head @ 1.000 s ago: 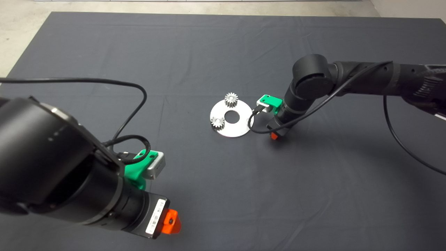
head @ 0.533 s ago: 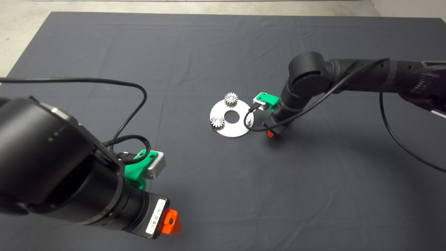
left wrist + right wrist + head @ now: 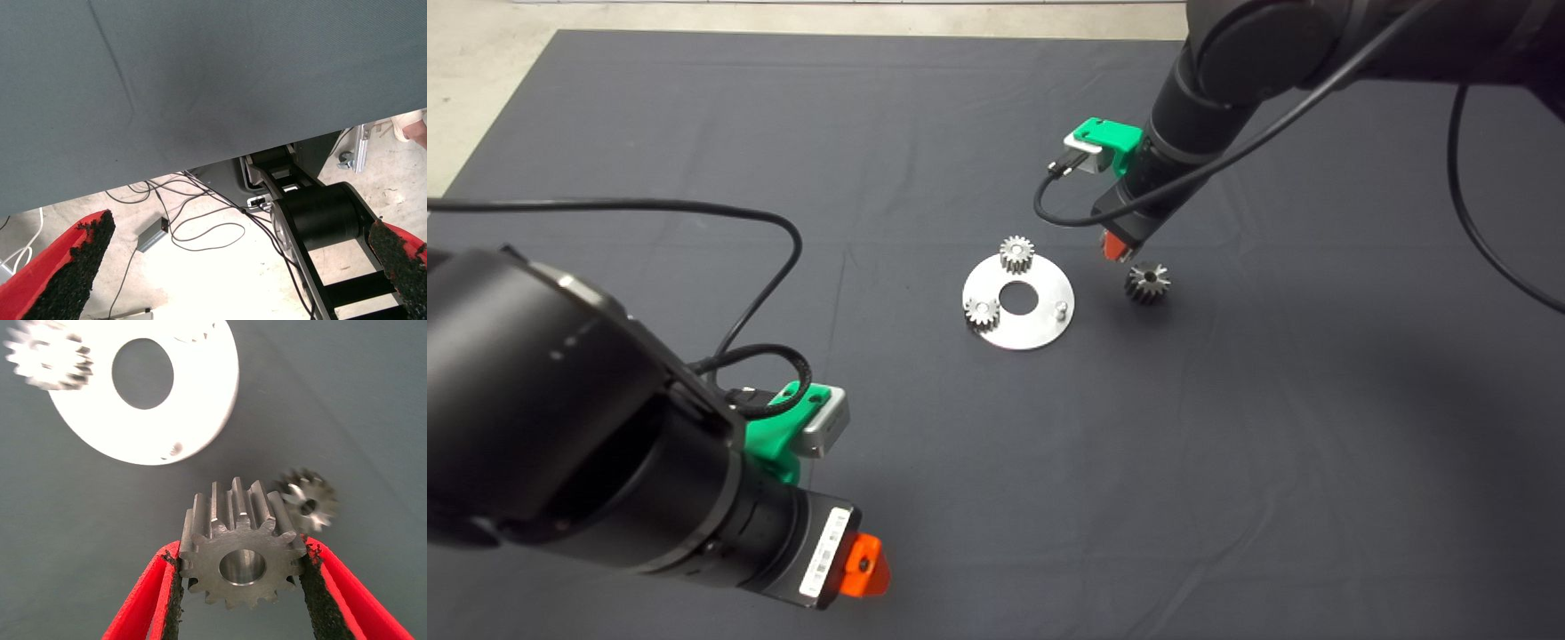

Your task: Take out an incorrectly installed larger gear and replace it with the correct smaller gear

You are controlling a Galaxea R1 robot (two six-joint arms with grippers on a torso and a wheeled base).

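The right gripper (image 3: 1116,247) has lifted off the tabletop (image 3: 925,116), where it sat low beside the round plate (image 3: 1032,333) half a second ago, and now hangs to the right of that plate. With the arm out of the way, the larger gear (image 3: 1147,283) shows, which that arm covered before.

The right fingers (image 3: 175,593) are clamped on the smaller gear (image 3: 240,550), one black pad on each side of its teeth, its centre hole facing the wrist camera. The larger gear lies on the tabletop just past the right fingertips, off the plate and beside its rim.

The plate rests flat beyond the same fingers, with a large hole in its middle. It carries two silver spur gears, one (image 3: 1016,254) at its far edge and one (image 3: 982,311) at its left edge. A short peg (image 3: 1060,308) on the side nearest the larger gear stands bare.

The left gripper (image 3: 864,567) waits at the lower left, over the tabletop's near edge. Its fingers (image 3: 80,253) are wide apart with nothing between them; cables (image 3: 200,233) lie on the floor past them.
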